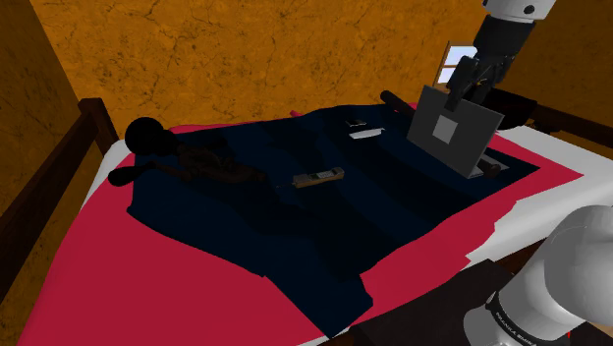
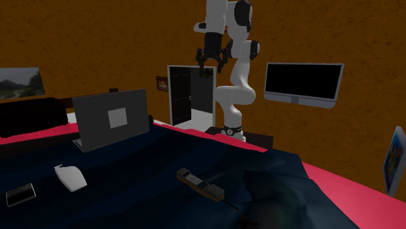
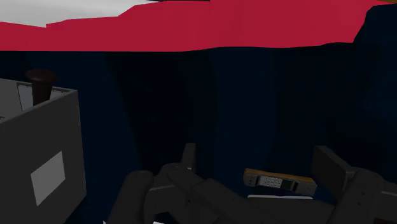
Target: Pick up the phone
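**Shoulder view.** The jaws hang high beside the open grey laptop (image 1: 454,129) and touch nothing. The phone (image 1: 317,178) lies flat on the dark blue blanket (image 1: 246,226) near the middle of the bed (image 1: 118,246), well apart from the laptop.

**Second exterior view.** The phone (image 2: 200,183) lies in the foreground. A white object (image 2: 70,177) and the laptop (image 2: 110,119) sit toward this view's left, and the arm (image 2: 235,78) stands behind.

**Wrist view.** The jaws are spread, with the fingers (image 3: 332,164) apart and holding nothing. The phone (image 3: 280,181) shows between them on the blanket (image 3: 254,95) below, untouched. The laptop (image 3: 38,159) stands beside the jaws.
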Controlling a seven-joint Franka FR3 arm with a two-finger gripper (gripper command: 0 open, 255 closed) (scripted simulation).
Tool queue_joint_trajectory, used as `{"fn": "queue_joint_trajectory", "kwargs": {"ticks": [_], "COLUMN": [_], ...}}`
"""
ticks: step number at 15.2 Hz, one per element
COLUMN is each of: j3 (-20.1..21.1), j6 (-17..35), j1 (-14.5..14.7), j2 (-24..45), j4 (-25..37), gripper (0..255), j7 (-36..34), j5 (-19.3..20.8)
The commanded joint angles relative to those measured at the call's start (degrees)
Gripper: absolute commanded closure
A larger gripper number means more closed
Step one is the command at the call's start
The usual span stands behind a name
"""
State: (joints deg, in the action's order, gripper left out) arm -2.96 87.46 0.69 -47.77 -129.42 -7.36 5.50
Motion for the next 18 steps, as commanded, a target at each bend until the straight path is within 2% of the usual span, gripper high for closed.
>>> {"fn": "queue_joint_trajectory", "kwargs": {"ticks": [1,10,18], "j3": [0.0,-8.08,-13.35], "j6": [0.0,15.09,26.22], "j1": [0.0,6.23,11.89], "j2": [0.0,13.54,28.94], "j4": [0.0,-1.71,1.78], "gripper": [0,0,0], "j7": [0.0,19.63,37.5], "j5": [0.0,2.36,0.39]}}
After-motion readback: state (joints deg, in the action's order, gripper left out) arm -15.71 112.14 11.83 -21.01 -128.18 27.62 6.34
